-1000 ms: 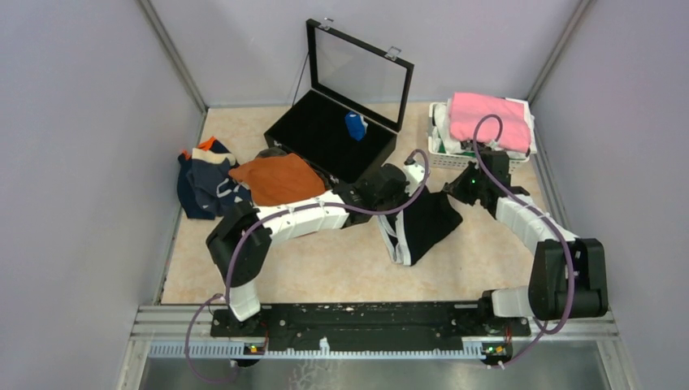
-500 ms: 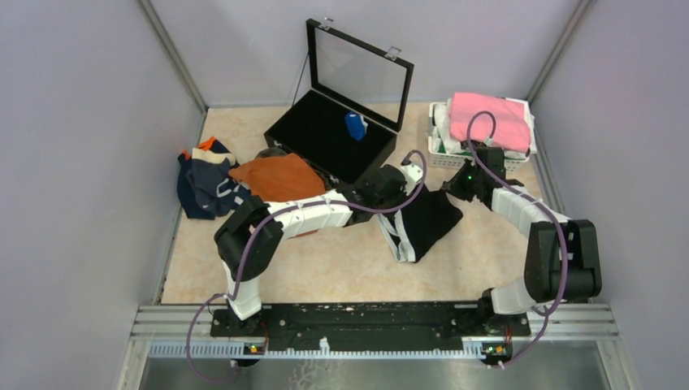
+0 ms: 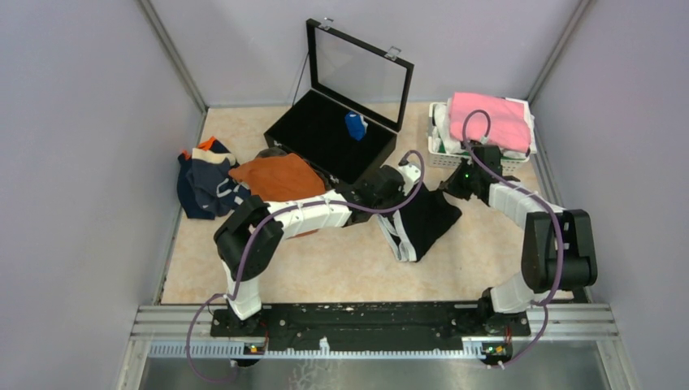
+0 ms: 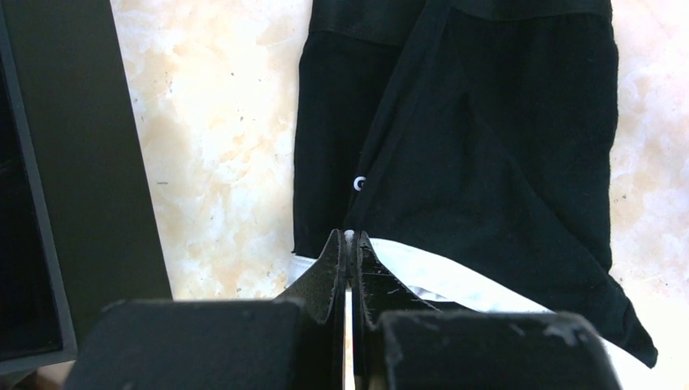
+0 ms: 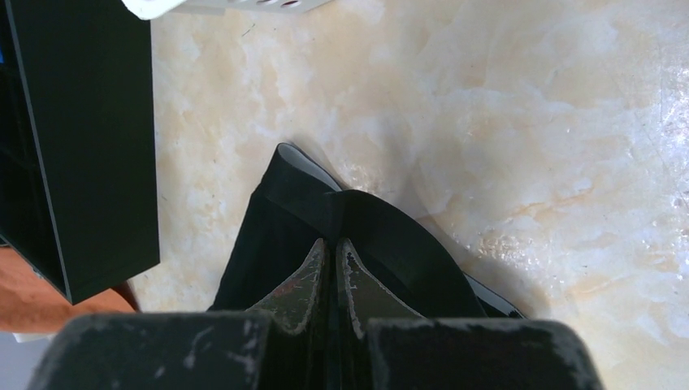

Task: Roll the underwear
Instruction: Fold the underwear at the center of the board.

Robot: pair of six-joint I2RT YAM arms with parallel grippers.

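Black underwear [image 3: 422,221] with a white waistband lies on the table's middle. My left gripper [image 3: 404,180] is shut on its far left corner; in the left wrist view a bit of white trim shows pinched between the tips of the gripper [image 4: 349,237], with the black underwear [image 4: 487,154] spread beyond. My right gripper [image 3: 449,188] is shut on the far right corner; in the right wrist view the gripper [image 5: 331,244] pinches a black hem of the underwear [image 5: 382,236]. Rust-orange underwear [image 3: 276,177] and a navy pile [image 3: 203,183] lie at the left. A blue pair [image 3: 355,125] sits in the box.
An open black box [image 3: 309,142] with its glass lid [image 3: 357,69] raised stands just behind the left gripper; its wall [image 4: 73,162] is close to the left fingers. A white basket [image 3: 455,159] holding pink folded cloth [image 3: 487,120] stands behind the right gripper.
The right arm has lowered its gripper a little. The left arm shifted slightly. Both grippers stay shut on the black underwear.
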